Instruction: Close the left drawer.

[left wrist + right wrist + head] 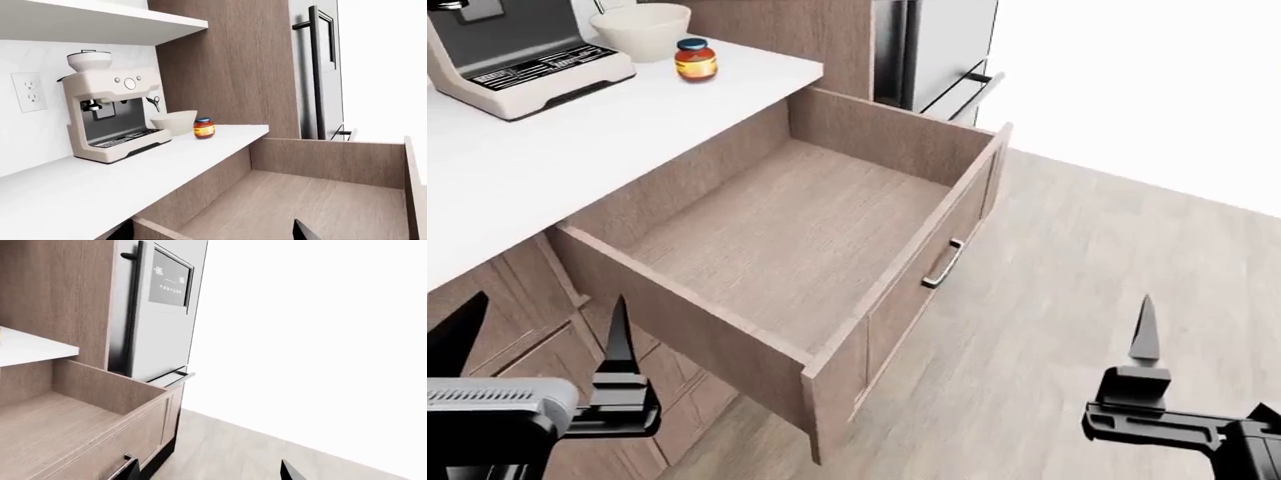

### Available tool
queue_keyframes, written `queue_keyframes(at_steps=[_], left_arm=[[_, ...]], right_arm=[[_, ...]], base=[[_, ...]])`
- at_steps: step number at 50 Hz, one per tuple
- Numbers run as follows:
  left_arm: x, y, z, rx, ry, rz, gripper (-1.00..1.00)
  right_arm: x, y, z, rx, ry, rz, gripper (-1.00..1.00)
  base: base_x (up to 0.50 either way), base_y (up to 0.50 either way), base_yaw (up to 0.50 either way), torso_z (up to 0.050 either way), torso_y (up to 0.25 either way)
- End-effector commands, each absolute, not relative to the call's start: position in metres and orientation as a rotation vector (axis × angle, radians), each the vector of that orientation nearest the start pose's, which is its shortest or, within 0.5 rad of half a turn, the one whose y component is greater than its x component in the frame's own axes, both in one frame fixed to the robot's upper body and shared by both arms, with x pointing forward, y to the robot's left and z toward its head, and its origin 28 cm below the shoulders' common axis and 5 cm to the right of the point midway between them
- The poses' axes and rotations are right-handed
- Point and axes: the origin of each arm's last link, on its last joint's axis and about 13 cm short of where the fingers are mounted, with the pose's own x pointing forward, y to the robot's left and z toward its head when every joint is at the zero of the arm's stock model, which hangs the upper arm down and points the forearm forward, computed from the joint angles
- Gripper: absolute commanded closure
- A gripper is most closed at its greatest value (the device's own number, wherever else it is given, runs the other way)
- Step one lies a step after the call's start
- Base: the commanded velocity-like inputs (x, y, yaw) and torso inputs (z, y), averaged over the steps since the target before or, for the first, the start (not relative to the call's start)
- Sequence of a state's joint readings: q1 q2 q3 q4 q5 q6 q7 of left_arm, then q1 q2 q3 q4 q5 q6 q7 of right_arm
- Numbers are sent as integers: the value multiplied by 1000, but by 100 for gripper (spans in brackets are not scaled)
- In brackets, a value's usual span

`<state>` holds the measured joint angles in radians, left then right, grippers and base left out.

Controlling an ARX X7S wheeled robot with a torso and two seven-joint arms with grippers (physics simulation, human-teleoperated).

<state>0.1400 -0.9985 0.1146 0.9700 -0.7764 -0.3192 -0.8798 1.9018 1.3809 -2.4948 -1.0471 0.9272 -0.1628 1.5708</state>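
The left gripper (pixel 541 335) hangs low in front of the cabinet, its two dark fingers spread wide apart with nothing between them, just beside the near corner of the left drawer (pixel 787 235). The right gripper (pixel 1174 370) hovers over the wooden floor (pixel 1094 260), well apart from the drawer's front panel; only one upright finger (pixel 1145 330) shows clearly in the head view, but its wrist view shows two finger tips standing far apart and holding nothing.

The drawer stands pulled fully out from under the tabletop (pixel 547 140). Its plain wooden inside lies bare, and the small dark bar handle (pixel 942 264) sits on the flat front panel, facing the floor side toward the right gripper. Neither gripper touches the drawer.

On the tabletop behind the drawer stands a cream coffee machine (pixel 110 117), with a pale bowl (pixel 175 121) just beside it and a small jar (pixel 204 128) with an orange label next to the bowl, nearer the drawer's far end. A wall socket (pixel 29 92) sits on the wall beside the machine, beneath a shelf (pixel 100 20). Beyond the drawer's far end, past a tall wooden panel, rises a steel fridge (pixel 157 315) with a long dark vertical handle (pixel 135 305).
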Motion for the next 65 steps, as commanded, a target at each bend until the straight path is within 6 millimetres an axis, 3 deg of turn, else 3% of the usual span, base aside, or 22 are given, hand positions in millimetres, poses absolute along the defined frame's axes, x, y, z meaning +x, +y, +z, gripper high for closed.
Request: queue_keyframes(at_steps=[1, 24, 45, 65], left_arm=[[132, 256, 173, 153, -175, 84, -100], [132, 255, 170, 163, -171, 80, -100], [132, 254, 171, 160, -169, 76, -100], [131, 255, 170, 161, -166, 78, -100]], right_arm=[[109, -140, 207, -191, -104, -262, -100], [107, -141, 207, -190, -110, -249, -100], [108, -140, 207, -198, -159, -231, -100], [106, -141, 206, -180, -155, -233, -100]], base=[[0, 0, 0, 0, 0], [400, 145, 0, 0, 0], [5, -5, -4, 0, 0], [0, 0, -490, 0, 0]])
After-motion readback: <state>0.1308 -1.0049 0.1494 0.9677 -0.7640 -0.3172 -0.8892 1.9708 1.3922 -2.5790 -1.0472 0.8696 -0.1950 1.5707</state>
